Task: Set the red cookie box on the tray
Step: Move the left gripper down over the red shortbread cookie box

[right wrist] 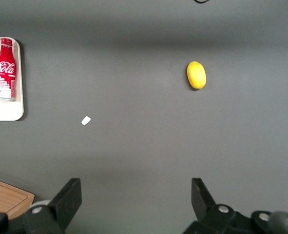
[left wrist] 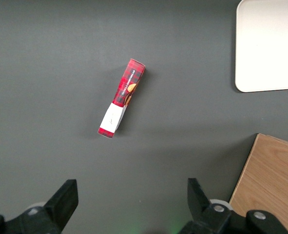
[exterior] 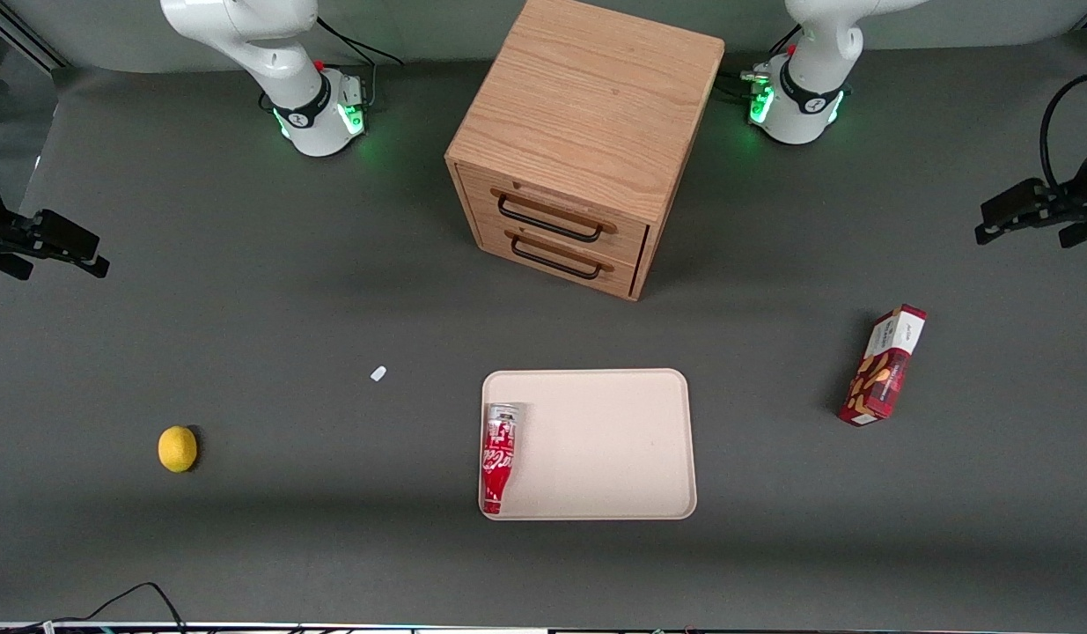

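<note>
**Figure: Approach stage, before any grasp of the red cookie box**

Your gripper [left wrist: 129, 204] hung high over the mat at the working arm's end of the table, its two fingers [left wrist: 63, 200] spread wide and holding nothing. In the front view it showed only as a dark shape [exterior: 1027, 211] at the frame's edge, well apart from the carton.

You had not yet touched the red cookie box [exterior: 884, 365]. It lay on the mat [exterior: 244, 308], tilted, between the gripper and the tray [exterior: 657, 387] but clear of both. The tray sat nearer the front camera than the wooden drawer cabinet [exterior: 578, 141].

Judged from this layout, the step in hand was the reach. Your next move called for bringing the gripper down over the carton and turning the wrist so that the fingers crossed its narrow width, not its length. A carry toward the tray's bare half would follow.

The wrist view gave you what the front view did not: the open fingers, the red cookie box [left wrist: 122, 99] seen from above with its slant, and only a corner of the tray [left wrist: 268, 46]. The front view alone showed the whole tray, with a red soda bottle [exterior: 498, 458] lying along one edge. It also showed a lemon [exterior: 177, 448] and a small white scrap [exterior: 378, 373] toward the parked arm's end.
</note>
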Controlling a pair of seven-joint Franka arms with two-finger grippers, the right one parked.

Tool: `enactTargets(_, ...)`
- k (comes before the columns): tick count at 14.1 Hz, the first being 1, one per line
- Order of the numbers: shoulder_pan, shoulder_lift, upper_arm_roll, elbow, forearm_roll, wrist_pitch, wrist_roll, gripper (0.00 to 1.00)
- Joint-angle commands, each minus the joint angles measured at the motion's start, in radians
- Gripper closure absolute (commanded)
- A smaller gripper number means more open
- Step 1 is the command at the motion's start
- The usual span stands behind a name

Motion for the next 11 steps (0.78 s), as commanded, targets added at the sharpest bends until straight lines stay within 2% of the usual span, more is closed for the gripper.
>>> enactTargets(1,0.004,-0.013,-0.01,-0.075,0.02,0.027,0.013,0.0)
enactTargets(5,0.011,-0.012,-0.002,-0.28,0.066,0.262,0.203,0.0)
enactTargets(7,0.025,0.002,-0.001,-0.373,0.08,0.377,0.228,0.0)
enactTargets(9,0.025,0.034,-0.001,-0.452,0.149,0.529,0.271,0.0)
enactTargets(11,0.025,0.081,-0.001,-0.495,0.166,0.647,0.274,0.0)
